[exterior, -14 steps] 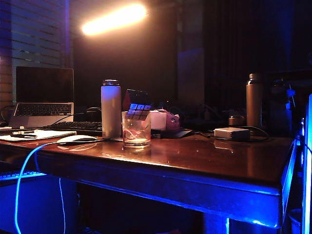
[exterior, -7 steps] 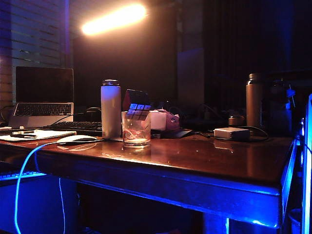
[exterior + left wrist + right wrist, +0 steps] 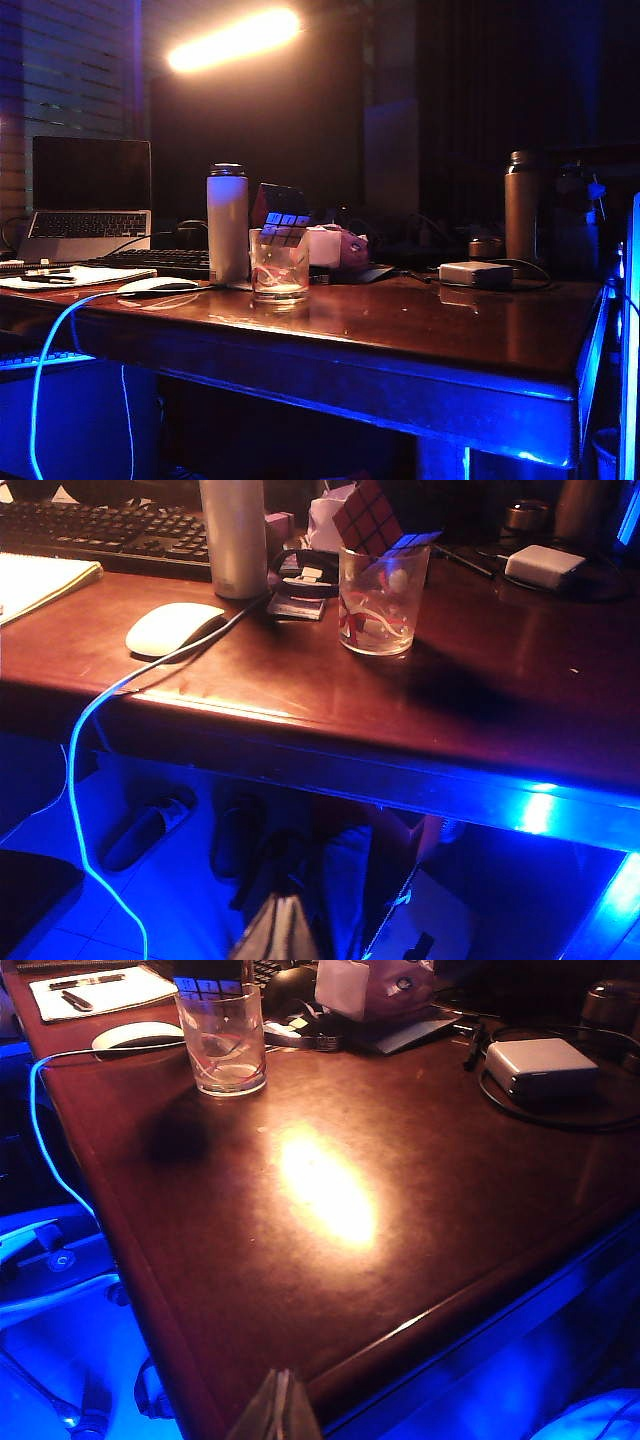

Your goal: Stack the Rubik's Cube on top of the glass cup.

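On the wooden surface [image 3: 420, 330], slightly left of its middle and back from the front edge, the glass cup [image 3: 279, 270] stands upright with the Rubik's Cube [image 3: 281, 213] sitting tilted on its rim. The stacking looks done. Both arms hang off the front edge, well apart from the cup: the left pincer [image 3: 277, 935] looks clenched and empty, and the right pincer [image 3: 277, 1408] is clenched on nothing.

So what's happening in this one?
Nothing is being handled. The dark sticker-gridded Rubik's Cube sits tilted on the rim of the short clear glass cup on the brown wooden table. The left gripper and right gripper are shut, back at the table's near edge.
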You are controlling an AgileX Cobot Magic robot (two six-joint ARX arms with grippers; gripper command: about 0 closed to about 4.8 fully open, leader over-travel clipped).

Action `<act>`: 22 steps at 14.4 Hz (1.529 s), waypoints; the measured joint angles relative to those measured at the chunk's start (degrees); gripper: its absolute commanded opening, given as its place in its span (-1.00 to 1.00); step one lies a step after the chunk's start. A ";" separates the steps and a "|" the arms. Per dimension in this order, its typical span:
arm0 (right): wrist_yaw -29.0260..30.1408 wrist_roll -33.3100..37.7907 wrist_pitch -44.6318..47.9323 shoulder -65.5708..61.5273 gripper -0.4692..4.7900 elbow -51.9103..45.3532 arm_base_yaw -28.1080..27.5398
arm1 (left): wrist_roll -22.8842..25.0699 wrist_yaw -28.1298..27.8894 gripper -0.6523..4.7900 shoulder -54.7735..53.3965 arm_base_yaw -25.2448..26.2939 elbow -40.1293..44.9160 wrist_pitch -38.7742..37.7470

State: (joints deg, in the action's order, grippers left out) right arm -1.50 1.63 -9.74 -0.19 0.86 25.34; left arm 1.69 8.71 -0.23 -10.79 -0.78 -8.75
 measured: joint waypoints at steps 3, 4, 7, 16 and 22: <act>0.00 0.00 0.00 0.00 -0.82 -0.02 0.00 | 0.00 0.00 -0.77 0.00 0.00 0.00 0.00; 0.00 0.00 0.00 0.00 -0.82 -0.02 0.00 | 0.00 0.00 -0.77 0.00 0.00 0.00 0.00; 0.02 0.00 0.00 0.00 -0.82 -0.02 -0.02 | 0.00 0.00 -0.77 0.00 0.00 0.00 0.00; 0.09 0.00 0.52 0.00 -0.82 -0.28 -16.59 | 0.00 0.09 -0.77 0.02 11.37 0.00 0.00; 0.11 0.00 0.50 0.00 -0.82 -0.28 -16.61 | 0.00 0.09 -0.77 0.02 15.23 0.00 0.02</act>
State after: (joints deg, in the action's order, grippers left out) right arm -1.39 1.63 -9.23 -0.19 0.58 8.73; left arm 1.69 8.80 -0.21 4.45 -0.78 -8.73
